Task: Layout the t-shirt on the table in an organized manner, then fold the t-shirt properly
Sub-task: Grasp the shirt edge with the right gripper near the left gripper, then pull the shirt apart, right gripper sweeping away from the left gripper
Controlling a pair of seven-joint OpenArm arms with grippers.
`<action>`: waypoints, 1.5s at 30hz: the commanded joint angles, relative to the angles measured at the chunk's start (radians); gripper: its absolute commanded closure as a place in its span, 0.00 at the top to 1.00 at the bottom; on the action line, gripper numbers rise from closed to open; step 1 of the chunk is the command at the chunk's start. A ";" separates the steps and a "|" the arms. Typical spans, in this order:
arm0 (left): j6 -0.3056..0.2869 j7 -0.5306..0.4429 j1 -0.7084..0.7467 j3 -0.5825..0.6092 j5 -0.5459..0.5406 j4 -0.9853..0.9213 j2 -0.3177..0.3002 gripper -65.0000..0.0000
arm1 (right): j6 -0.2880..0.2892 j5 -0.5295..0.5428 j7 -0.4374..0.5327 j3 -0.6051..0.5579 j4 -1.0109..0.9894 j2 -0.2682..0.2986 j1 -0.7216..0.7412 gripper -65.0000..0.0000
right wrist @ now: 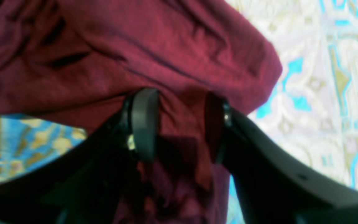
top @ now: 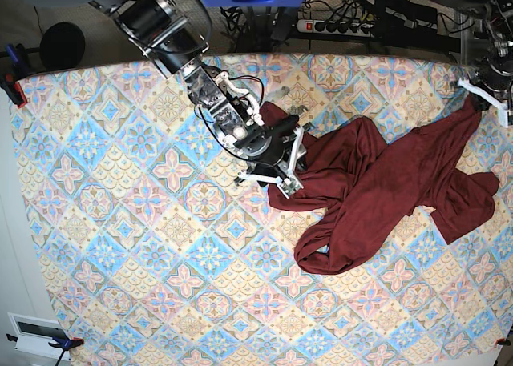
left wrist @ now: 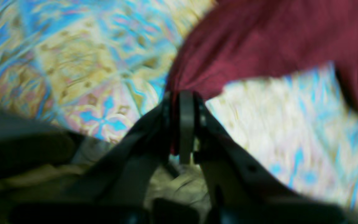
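The left gripper (left wrist: 185, 124) pinches the t-shirt (top: 377, 190) firmly; the right gripper (right wrist: 179, 124) has fingers parted around cloth; both should pull apart gently over the table (top: 120, 246).

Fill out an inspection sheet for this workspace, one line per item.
Surface: table covered in a pastel diamond-tile cloth, lying flat.
Job's things: t-shirt maroon, crumpled and twisted, not yet laid out.
Clutter: nothing seen on the cloth.
Grippers: left pincer shut on a bunched edge of the t-shirt at the table's far corner; right pincer has its jaws apart with fabric between them.
Cables: power strip and tangled leads behind the table.
Surroundings: clamps hold the cloth at the edges; floor beyond.
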 commanded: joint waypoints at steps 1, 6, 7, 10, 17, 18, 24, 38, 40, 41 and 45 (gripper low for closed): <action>-0.020 -0.013 0.017 -0.005 0.002 0.015 -0.016 0.00 | -0.007 -0.006 0.023 0.013 0.015 -0.007 0.028 0.38; -0.061 -0.013 0.028 -0.003 0.002 0.016 -0.014 0.00 | -0.007 -0.004 0.021 0.006 -0.046 -0.007 0.093 0.38; -0.061 -0.013 0.028 -0.003 0.002 0.016 -0.010 0.00 | -0.007 -0.004 0.018 -0.006 -0.063 -0.007 0.099 0.38; -0.066 -0.013 0.028 -0.008 0.002 0.015 0.009 0.00 | 0.002 -0.004 0.015 -0.082 -0.098 -0.007 0.106 0.36; -0.066 -0.013 0.026 -0.003 0.002 0.016 0.012 0.00 | 0.067 -0.003 0.015 -0.089 -0.128 -0.001 0.134 0.00; -0.066 -0.013 0.025 -0.003 0.002 0.016 0.012 0.00 | 0.067 -0.003 0.012 -0.089 -0.128 0.004 0.143 0.00; -0.068 -0.013 0.021 -0.003 -0.003 0.019 0.013 0.00 | 0.067 -0.003 0.001 -0.017 -0.125 0.048 0.178 0.00; -0.069 0.125 0.051 0.130 -0.331 0.068 0.006 0.00 | 0.068 -0.003 0.061 0.340 -0.252 0.169 0.478 0.00; -0.069 0.125 0.052 0.207 -0.340 0.068 0.006 0.00 | 0.068 -0.003 0.060 0.383 -0.270 0.183 0.508 0.00; -0.069 0.125 0.054 0.256 -0.339 0.068 0.004 0.00 | 0.068 -0.003 0.061 0.392 -0.275 0.197 0.519 0.00; -0.069 0.125 0.051 0.456 -0.336 0.070 -0.030 0.00 | 0.068 -0.001 0.067 0.402 -0.289 0.226 0.568 0.00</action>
